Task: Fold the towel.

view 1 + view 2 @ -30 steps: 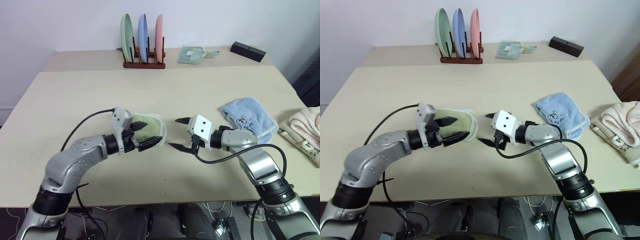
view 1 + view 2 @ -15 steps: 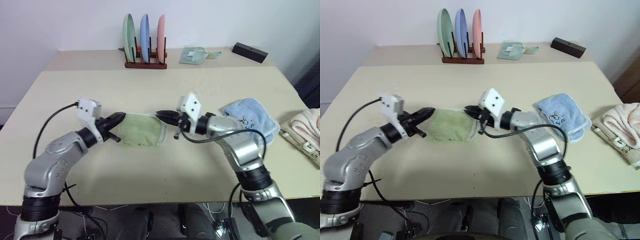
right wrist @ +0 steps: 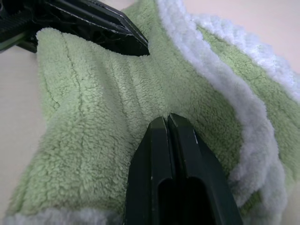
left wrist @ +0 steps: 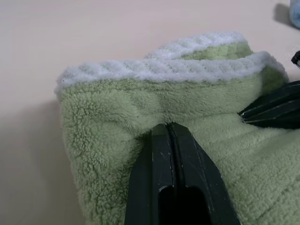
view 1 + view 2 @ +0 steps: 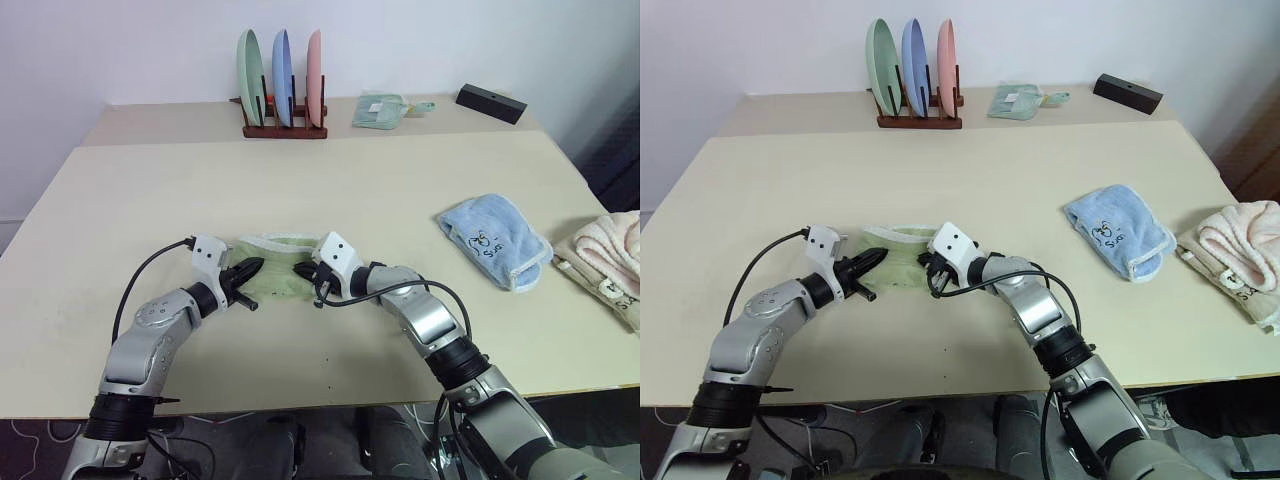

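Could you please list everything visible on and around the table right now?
light green terry towel with white edge: one, near middle of the front table, pinched from both sides
light blue towel with dark mark: one, right of centre
pale pink fluffy towel: one, right edge
wooden rack: one, brown, back table, holding three upright plates: green, blue, pink
small pale green cloth: one, back table, right of the rack
black box: one, back right
left gripper: black fingers, shut on the towel's left end
right gripper: black fingers, shut on the towel's right end
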Motion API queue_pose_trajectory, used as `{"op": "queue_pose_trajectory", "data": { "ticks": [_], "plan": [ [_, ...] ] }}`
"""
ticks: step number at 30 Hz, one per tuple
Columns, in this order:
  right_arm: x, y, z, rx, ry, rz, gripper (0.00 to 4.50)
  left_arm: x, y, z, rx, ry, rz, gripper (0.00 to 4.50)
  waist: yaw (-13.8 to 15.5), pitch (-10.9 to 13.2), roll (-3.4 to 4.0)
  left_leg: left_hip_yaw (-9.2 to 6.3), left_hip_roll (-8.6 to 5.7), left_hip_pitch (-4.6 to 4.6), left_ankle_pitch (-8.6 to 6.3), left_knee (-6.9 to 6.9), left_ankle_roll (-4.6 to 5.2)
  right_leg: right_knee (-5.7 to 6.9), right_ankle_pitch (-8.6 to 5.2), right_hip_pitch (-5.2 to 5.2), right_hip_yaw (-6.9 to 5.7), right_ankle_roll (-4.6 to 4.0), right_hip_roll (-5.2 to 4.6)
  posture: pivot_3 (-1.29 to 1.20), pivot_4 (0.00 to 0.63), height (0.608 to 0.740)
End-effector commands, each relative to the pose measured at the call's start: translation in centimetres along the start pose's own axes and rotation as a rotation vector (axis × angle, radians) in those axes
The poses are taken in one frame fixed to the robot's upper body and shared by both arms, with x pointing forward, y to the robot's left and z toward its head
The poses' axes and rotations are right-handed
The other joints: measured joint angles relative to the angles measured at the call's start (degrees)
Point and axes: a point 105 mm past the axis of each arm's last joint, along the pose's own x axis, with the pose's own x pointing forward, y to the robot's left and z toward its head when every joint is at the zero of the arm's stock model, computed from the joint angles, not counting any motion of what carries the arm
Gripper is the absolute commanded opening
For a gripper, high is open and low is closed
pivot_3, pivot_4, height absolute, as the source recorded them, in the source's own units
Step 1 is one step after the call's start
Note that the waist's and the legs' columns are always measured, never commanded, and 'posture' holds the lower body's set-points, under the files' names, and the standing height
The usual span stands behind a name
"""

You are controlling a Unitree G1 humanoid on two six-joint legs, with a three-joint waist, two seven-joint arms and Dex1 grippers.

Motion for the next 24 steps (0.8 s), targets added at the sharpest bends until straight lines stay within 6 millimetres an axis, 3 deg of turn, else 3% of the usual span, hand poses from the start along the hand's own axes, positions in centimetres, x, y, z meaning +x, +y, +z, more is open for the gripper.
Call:
{"op": "queue_pose_trajectory", "data": {
  "ticks": [1,2,8,11,18,24],
  "plan": [
    [-1.7,-1.0,3.0,-0.053,-0.107,-0.012,0.83,-1.7,0.5,3.0,-0.058,-0.132,0.015,0.00,-0.01,0.02,0.00,-0.01,0.00,-0.02,0.00,0.00,0.00,0.00,0.00,-0.02,0.00,0.00,0.00,0.00,0.150,0.721],
    [-2.3,-1.1,3.5,-0.089,-0.114,-0.008,1.26,-2.4,1.2,3.5,-0.071,-0.151,0.049,0.00,-0.02,0.03,0.00,-0.01,0.01,-0.06,0.00,0.01,0.00,0.00,0.00,-0.06,0.00,0.00,0.00,0.00,0.150,0.721],
    [-4.1,-1.8,4.5,-0.172,-0.116,-0.034,4.41,-5.4,4.7,3.2,-0.186,-0.143,0.250,2.96,-0.13,0.03,0.00,0.00,0.03,-0.05,0.00,0.00,0.00,0.02,0.00,-0.08,0.00,0.00,0.02,0.00,0.150,0.721],
    [-4.3,-1.4,4.1,-0.205,-0.093,-0.021,4.50,-5.6,4.2,2.2,-0.243,-0.094,0.230,4.44,-0.03,0.03,-0.01,0.00,0.03,-0.05,0.00,-0.01,0.00,0.01,0.00,-0.07,0.00,0.00,0.02,0.00,0.150,0.721],
    [-4.4,0.2,5.1,-0.275,-0.132,0.039,4.50,-3.7,1.3,1.3,-0.482,-0.050,0.078,4.48,0.03,0.03,-0.03,-0.02,0.02,-0.06,-0.01,0.05,0.01,0.01,0.00,-0.04,-0.01,0.00,0.01,0.00,0.150,0.721],
    [-5.8,1.6,5.5,-0.313,-0.132,0.121,4.50,-2.2,-0.1,0.0,-0.434,0.035,0.037,4.48,0.05,0.02,-0.02,-0.02,0.02,-0.04,-0.01,0.04,0.01,0.00,0.00,-0.03,-0.01,0.00,0.01,0.00,0.150,0.721]
  ]
}}
